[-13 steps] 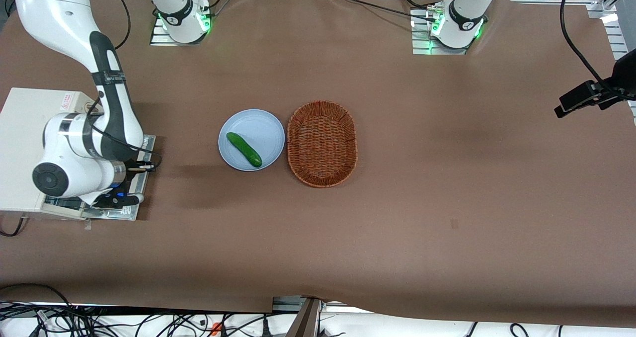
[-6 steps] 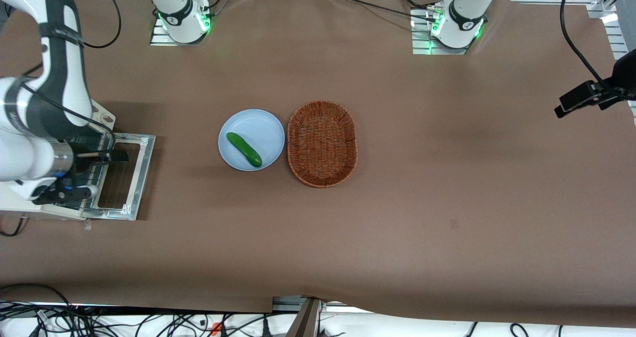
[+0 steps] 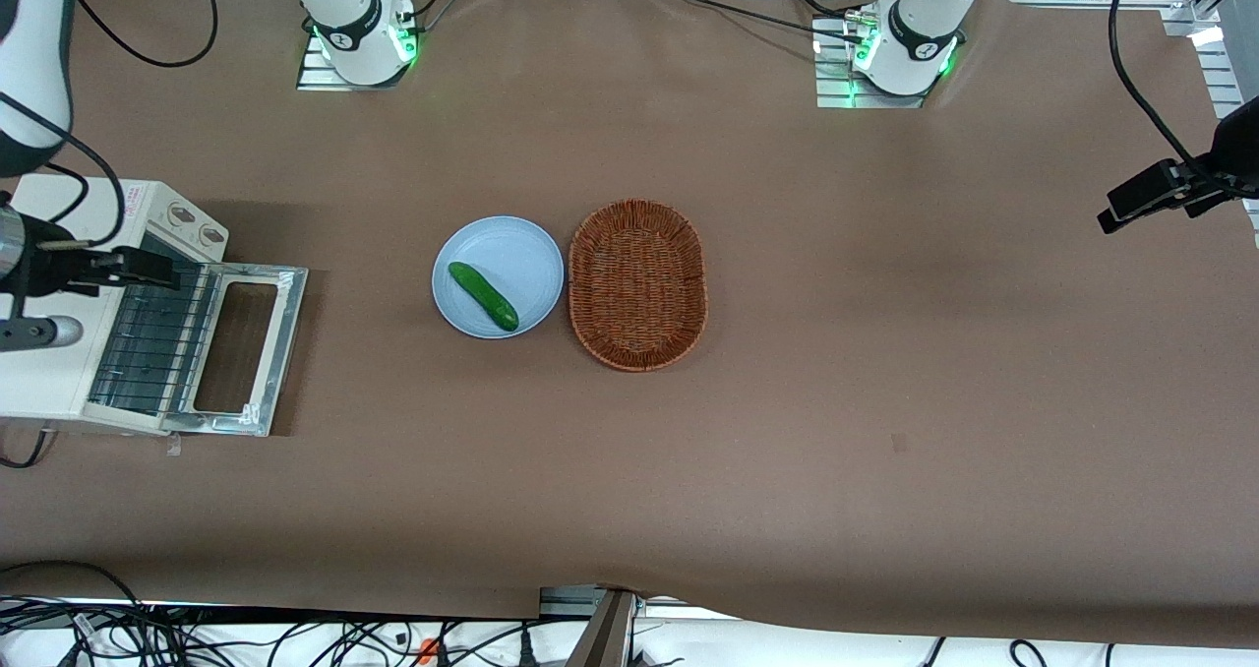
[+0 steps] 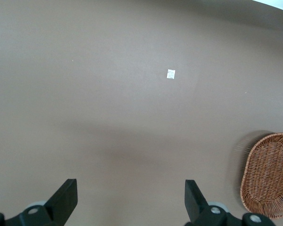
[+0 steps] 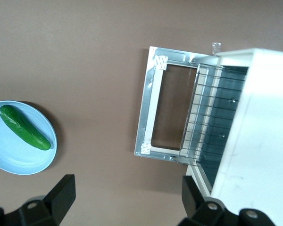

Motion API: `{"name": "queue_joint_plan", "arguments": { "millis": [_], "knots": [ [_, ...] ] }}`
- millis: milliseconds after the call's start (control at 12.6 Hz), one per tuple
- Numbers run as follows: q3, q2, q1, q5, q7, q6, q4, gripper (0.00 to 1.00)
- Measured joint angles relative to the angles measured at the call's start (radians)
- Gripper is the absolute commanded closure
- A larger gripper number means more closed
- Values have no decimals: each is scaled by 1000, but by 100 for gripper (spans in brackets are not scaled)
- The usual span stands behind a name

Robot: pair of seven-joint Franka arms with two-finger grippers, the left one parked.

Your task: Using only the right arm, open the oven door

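Note:
The cream-white toaster oven [image 3: 44, 382] stands at the working arm's end of the table. Its oven door [image 3: 287, 333] lies folded down flat on the table, silver frame up, brown table showing through the glass. The wire rack [image 3: 148, 342] sticks out of the oven over the door's hinge side. My right arm's gripper [image 3: 157, 270] hangs above the oven's front opening, clear of the door. In the right wrist view the gripper [image 5: 127, 197] is open and empty, high above the table beside the door [image 5: 148, 113], the rack [image 5: 203, 117] and the oven [image 5: 254, 132].
A light blue plate [image 3: 516, 244] with a green cucumber [image 3: 483, 295] sits mid-table, beside a brown wicker basket [image 3: 637, 283]. The plate [image 5: 9, 160] and cucumber [image 5: 24, 127] also show in the right wrist view. The basket [image 4: 269, 176] shows in the left wrist view.
My right arm has risen and drawn back from the door over the oven, uncovering the oven, rack and door. The door stays flat open.

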Motion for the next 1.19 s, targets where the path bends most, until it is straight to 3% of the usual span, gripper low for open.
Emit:
{"name": "queue_joint_plan", "arguments": {
  "millis": [396, 871, 1187],
  "knots": [
    [-11, -190, -4, -4, 0, 129, -218, 0],
    [-6, -220, 6, -47, 0, 107, -218, 0],
    [-6, -220, 5, -51, 0, 8, -209, 0]
  ]
}}
